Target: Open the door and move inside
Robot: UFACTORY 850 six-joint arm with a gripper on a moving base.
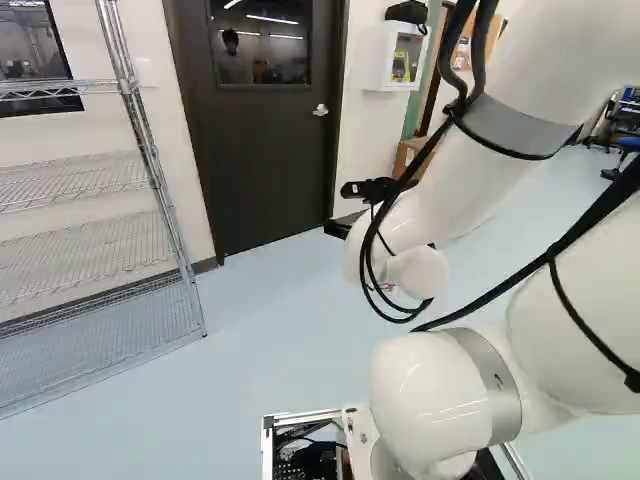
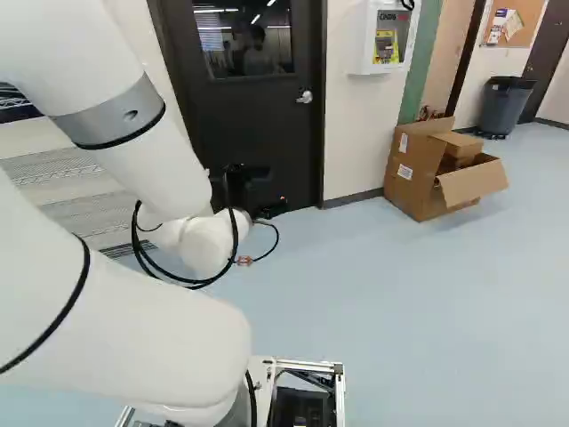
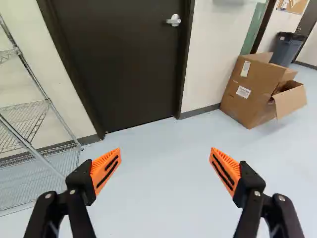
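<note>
The arm (image 1: pixel 480 170) is rising from its joint, bending over high up and reaching down and forward, so its wrist is hanging low, short of the door (image 3: pixel 129 64). The gripper (image 1: pixel 343 226) is pointing at the door's lower part. In the wrist view the gripper (image 3: pixel 165 150) is spreading its two fingers wide, the orange pads (image 3: pixel 105 168) slanting in towards each other, and it is holding nothing. The door is standing closed, its handle (image 3: pixel 174 20) sitting on its right side, out ahead of the fingers.

The arm's bend is running out of both base views, and the door's top is being cut off in all three. Left of the door, the arm is hiding much of the shelf (image 1: pixel 150 150) in the right base view; right of the door, it's covering most of the box (image 2: pixel 418 173) in the left one. Black is blending into black around the wrist there, so I'm probably seeing only part of the gripper.
</note>
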